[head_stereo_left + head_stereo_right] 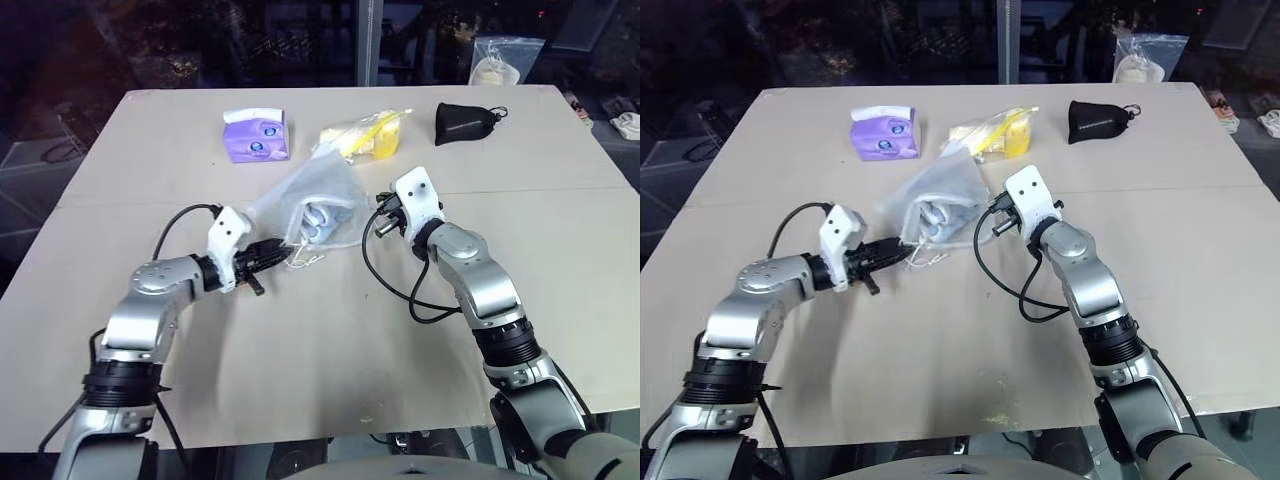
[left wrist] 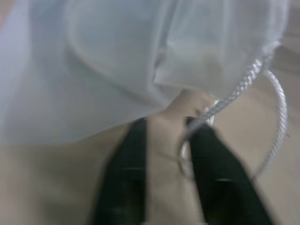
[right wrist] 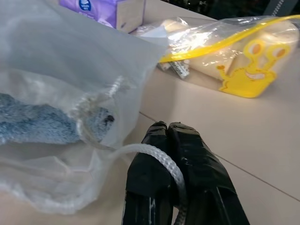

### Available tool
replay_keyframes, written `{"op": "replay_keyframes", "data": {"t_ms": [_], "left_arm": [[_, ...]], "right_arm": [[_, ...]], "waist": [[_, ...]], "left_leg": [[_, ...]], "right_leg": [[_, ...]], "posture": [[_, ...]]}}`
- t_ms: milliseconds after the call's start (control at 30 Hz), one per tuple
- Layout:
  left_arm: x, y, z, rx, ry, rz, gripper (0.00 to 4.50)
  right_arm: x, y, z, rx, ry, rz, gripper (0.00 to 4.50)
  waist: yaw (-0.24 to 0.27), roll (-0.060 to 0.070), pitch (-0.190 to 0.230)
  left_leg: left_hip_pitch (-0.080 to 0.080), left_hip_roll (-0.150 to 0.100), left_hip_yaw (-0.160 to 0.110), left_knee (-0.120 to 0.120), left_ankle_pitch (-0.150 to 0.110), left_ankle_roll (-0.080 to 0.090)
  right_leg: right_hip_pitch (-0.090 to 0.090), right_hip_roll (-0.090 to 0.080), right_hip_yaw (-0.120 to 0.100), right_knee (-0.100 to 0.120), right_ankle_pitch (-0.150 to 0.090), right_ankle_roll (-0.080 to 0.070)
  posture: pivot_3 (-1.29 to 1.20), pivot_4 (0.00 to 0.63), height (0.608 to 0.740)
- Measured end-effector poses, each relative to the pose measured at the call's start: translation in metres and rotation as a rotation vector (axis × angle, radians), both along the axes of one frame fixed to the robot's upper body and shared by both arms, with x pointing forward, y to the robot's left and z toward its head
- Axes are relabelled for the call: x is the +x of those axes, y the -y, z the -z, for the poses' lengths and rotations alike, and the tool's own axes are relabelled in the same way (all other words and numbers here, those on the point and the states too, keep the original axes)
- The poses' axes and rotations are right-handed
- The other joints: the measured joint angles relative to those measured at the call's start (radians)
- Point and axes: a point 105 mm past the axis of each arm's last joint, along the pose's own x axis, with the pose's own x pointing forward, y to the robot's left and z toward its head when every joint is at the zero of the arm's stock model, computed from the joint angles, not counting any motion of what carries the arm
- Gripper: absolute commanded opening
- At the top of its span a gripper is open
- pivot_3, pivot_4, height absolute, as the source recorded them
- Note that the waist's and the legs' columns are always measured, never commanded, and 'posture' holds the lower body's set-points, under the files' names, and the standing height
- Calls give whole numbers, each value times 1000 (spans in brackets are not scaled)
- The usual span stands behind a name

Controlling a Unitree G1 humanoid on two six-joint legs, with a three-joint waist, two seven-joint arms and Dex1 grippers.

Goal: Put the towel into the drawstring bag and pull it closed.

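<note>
Nearest you, the left gripper [image 1: 268,252] is reaching toward the mouth of the translucent frosted-white drawstring bag [image 1: 305,195], which is lying mid-table. In the left wrist view its black fingers [image 2: 126,168] are standing slightly apart with a thin white cord [image 2: 243,84] running between them; whether the cord is truly pinched is not clear. Your right gripper [image 3: 168,136] is sitting on the bag's other side, fingers pressed together with the other cord [image 3: 154,157] draped across them. The small light-blue terry towel [image 3: 33,123] is already lying inside the bag, just within the still-open mouth. You are working on the closing step, so make sure each side is firmly holding its cord, then draw the hands straight apart, keeping the pull level and steady so the bag is not dragging toward the purple tissue pack [image 1: 256,136].
</note>
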Motion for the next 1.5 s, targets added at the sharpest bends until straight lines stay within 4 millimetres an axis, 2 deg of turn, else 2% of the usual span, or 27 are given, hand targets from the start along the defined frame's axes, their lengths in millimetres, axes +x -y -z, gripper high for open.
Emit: {"op": "replay_keyframes", "data": {"t_ms": [133,200,233,267,300,333,367,433,467,533,567,667,800,867,967,1000,1067,1167,1300,1367,1433,1500], "left_arm": [[10,3,-8,-43,91,-75,10],[18,-9,-25,-56,176,-143,10],[23,-17,-41,-56,237,-170,10],[35,-29,-83,-26,356,-195,10],[37,-37,-106,-14,426,-215,10],[36,-46,-147,1,547,-237,10],[31,-52,-195,8,692,-254,10],[27,-57,-232,66,845,-285,10],[28,-61,-234,92,870,-305,10],[38,-76,-232,92,868,-384,10],[45,-88,-225,85,836,-435,10],[56,-106,-204,90,781,-503,10],[61,-121,-192,80,758,-568,10],[63,-132,-188,86,749,-613,10],[66,-158,-176,78,699,-738,10],[68,-168,-170,64,668,-790,10],[70,-178,-161,50,622,-841,10],[74,-180,-157,39,586,-857,10],[80,-175,-172,25,611,-850,10],[81,-171,-182,16,643,-830,10],[79,-160,-187,-20,661,-736,10],[76,-148,-187,-54,667,-637,10]], "right_arm": [[3,7,-11,22,35,35,0],[6,16,-27,30,82,61,0],[5,24,-39,-8,116,66,0],[4,38,-67,-133,187,54,0],[4,43,-84,-163,233,59,0],[-1,52,-115,-229,319,73,0],[-11,56,-154,-246,419,82,0],[-23,63,-192,-291,551,110,0],[-24,66,-194,-316,563,121,0],[-16,79,-186,-348,523,158,0],[-10,84,-179,-320,478,176,0],[-4,97,-166,-293,431,222,0],[-6,115,-168,-278,450,288,0],[-7,135,-161,-295,441,354,0],[-8,176,-152,-276,405,494,0],[-9,194,-151,-265,398,556,0],[-12,215,-155,-248,411,630,0],[-15,242,-156,-248,424,720,0],[-13,256,-149,-277,410,757,0],[-12,259,-148,-275,405,757,0],[-15,261,-144,-239,375,705,0],[-18,251,-134,-211,334,603,0]], "waist": [[-1,0,0],[-1,0,0],[1,0,2],[13,-1,13],[14,-2,14],[17,-2,15],[20,-1,14],[21,3,6],[20,4,3],[20,3,3],[16,2,4],[10,2,4],[5,2,4],[7,1,4],[9,1,4],[8,1,4],[7,1,4],[5,1,4],[3,1,4],[1,1,4],[0,1,4],[-2,1,4]], "left_leg": [[0,0,0,0,0,0],[0,1,-1,0,0,0],[-1,1,-2,1,0,0],[-6,-1,-6,3,1,-1],[-12,-1,-8,3,3,-3],[-14,-1,-9,3,3,-4],[-13,-1,-8,3,4,-6],[-3,-3,-8,-2,5,-9],[2,-3,-6,-5,5,-7],[1,-3,-2,-4,1,-1],[-3,-3,-1,-2,1,-2],[-5,-3,-1,1,2,-2],[-5,-3,-2,1,2,-2],[-6,-3,-1,1,2,-2],[-6,-3,-1,1,2,-2],[-6,-3,-1,1,2,-2],[-5,-3,0,1,1,-2],[-5,-3,0,1,1,-2],[-5,-3,1,2,1,-2],[-5,-3,2,2,1,-2],[-5,-3,2,1,2,-3],[-5,-2,2,1,4,-5]], "right_leg": [[0,0,0,0,0,0],[0,0,-1,1,0,0],[0,0,-1,1,0,0],[-4,0,-6,1,3,-1],[-8,1,-7,-1,7,-2],[-10,3,-7,-4,10,-2],[-10,3,-7,-4,10,-2],[-1,3,-6,-7,9,-1],[3,2,-4,-9,8,0],[2,2,-3,-10,7,1],[-2,3,-2,-8,8,1],[-4,3,-1,-4,8,1],[-5,2,-1,-3,8,1],[-5,2,-2,-3,8,1],[-5,2,-1,-3,8,1],[-5,2,-1,-3,8,1],[-5,2,-1,-3,8,1],[-5,2,-1,-2,8,1],[-5,2,0,-2,8,1],[-5,2,1,-2,8,1],[-5,2,0,-2,8,1],[-5,3,0,-2,8,1]], "posture": [[0,150,740],[0,150,740],[0,150,740],[0,150,740],[0,150,740],[0,150,740],[0,150,740],[0,150,740],[0,150,740],[0,150,740],[0,150,740],[0,150,740],[0,150,740],[0,150,740],[0,150,740],[0,150,740],[0,150,740],[0,150,740],[0,150,740],[0,150,740],[0,150,740],[0,150,740]]}}
